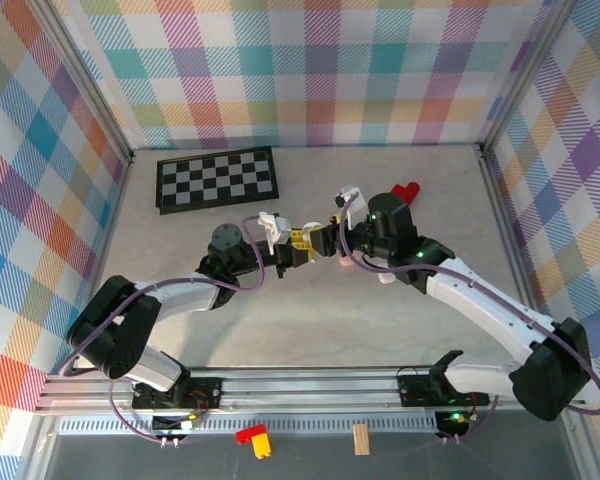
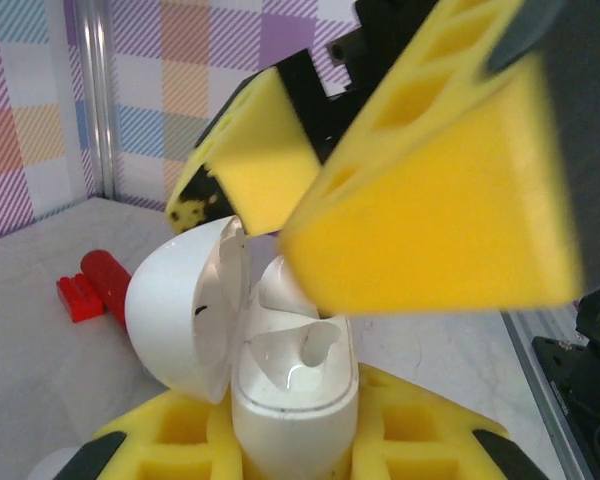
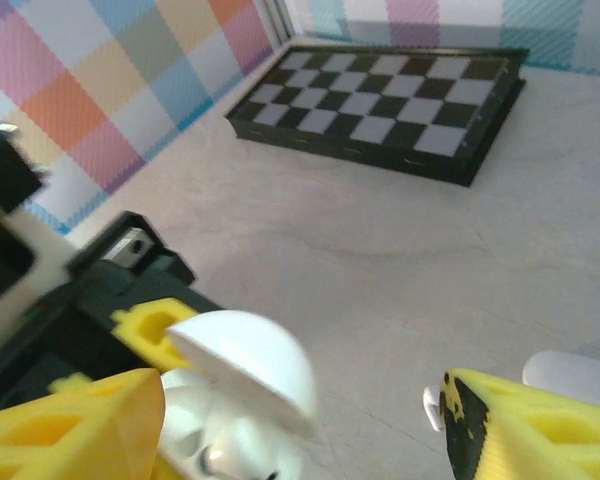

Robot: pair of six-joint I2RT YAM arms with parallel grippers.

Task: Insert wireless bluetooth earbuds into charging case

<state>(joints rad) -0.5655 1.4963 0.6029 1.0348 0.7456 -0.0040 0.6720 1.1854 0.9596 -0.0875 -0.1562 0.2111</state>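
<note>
My left gripper [image 1: 292, 252] is shut on the white charging case [image 2: 295, 395], holding it upright above the table between its yellow pads [image 2: 180, 440]. The lid [image 2: 185, 310] stands open to the left. One white earbud [image 2: 278, 285] sits in the far slot; the near slot [image 2: 320, 340] is hollow. My right gripper [image 3: 300, 410] hovers just over the case's open top, open, with nothing between its yellow fingers [image 2: 430, 200]. In the right wrist view the lid [image 3: 250, 365] and a seated earbud's shiny tip [image 3: 215, 460] show. A small white piece [image 3: 432, 405] lies beside my right finger; I cannot tell what it is.
A folded chessboard [image 1: 217, 178] lies at the back left of the table. A red block [image 1: 407, 190] sits at the back right. A pale pebble-shaped case [image 3: 570, 375] rests on the table behind my right finger. Checked walls close three sides.
</note>
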